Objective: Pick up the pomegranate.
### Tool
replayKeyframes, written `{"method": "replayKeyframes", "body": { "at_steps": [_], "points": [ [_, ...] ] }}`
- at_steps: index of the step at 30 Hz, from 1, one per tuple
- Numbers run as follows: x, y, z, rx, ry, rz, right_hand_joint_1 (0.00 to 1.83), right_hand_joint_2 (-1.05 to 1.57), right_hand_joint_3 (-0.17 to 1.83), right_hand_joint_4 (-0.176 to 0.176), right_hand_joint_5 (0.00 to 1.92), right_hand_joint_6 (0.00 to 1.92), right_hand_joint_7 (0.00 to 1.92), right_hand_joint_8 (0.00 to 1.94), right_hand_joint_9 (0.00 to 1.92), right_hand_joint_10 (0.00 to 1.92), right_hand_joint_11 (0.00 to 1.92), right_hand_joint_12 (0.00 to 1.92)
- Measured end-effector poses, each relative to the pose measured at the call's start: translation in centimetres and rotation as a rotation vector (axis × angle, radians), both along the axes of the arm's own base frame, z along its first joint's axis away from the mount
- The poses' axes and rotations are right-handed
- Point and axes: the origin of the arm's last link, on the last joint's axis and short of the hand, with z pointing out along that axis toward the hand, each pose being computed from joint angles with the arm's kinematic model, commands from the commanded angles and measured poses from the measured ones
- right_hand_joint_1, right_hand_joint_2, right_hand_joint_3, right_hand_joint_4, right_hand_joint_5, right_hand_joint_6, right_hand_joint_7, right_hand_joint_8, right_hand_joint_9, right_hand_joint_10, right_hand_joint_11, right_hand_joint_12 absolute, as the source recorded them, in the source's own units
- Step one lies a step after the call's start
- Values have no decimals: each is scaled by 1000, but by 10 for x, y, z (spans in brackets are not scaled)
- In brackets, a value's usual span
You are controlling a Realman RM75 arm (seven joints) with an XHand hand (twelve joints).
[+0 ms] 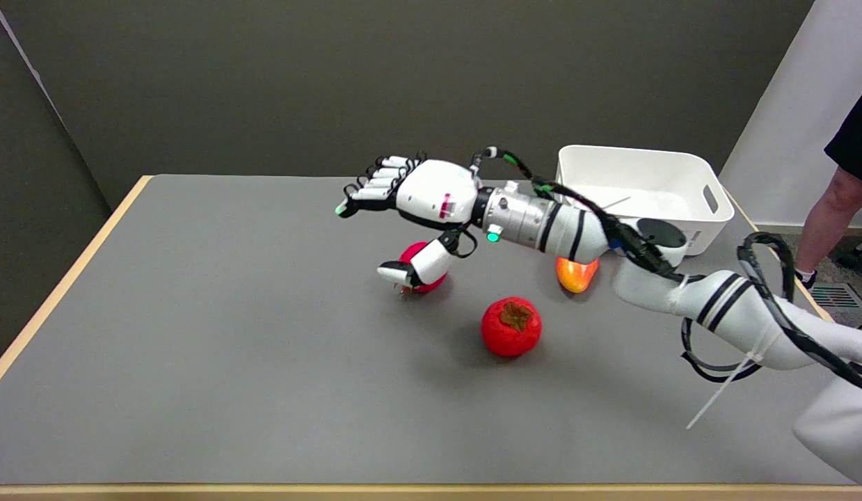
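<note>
Evenly lit from overhead, moderately bright, without harsh contrast. Soft, diffuse shadows on the grey table (229, 348), darkest beneath the red round fruit (511, 326) and under the right arm (716, 299). Mild sheen on the arm's white shells and metal wrist section; slight overexposure inside the white bin (639, 188), washing out its inner detail. Saturated, almost glowing colour on the orange fruit (577, 273). Fairly sharp at centre, a little soft and grainy toward the corners. Dark, flat backdrop wall (264, 83), faint vignetting at left.
</note>
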Motion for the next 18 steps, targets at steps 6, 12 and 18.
{"method": "replayKeyframes", "body": {
  "at_steps": [6,12,18],
  "points": [
    [-16,-6,-9,-7,22,-41,525,635,888,77,262,485,356,358,243,745,106,1252],
    [-29,-9,-13,-14,40,-74,529,634,892,77,260,484,348,352,239,738,108,1251],
    [-42,-12,-13,-27,54,-106,520,611,981,79,243,515,320,394,241,725,124,1207]
  ]
}}
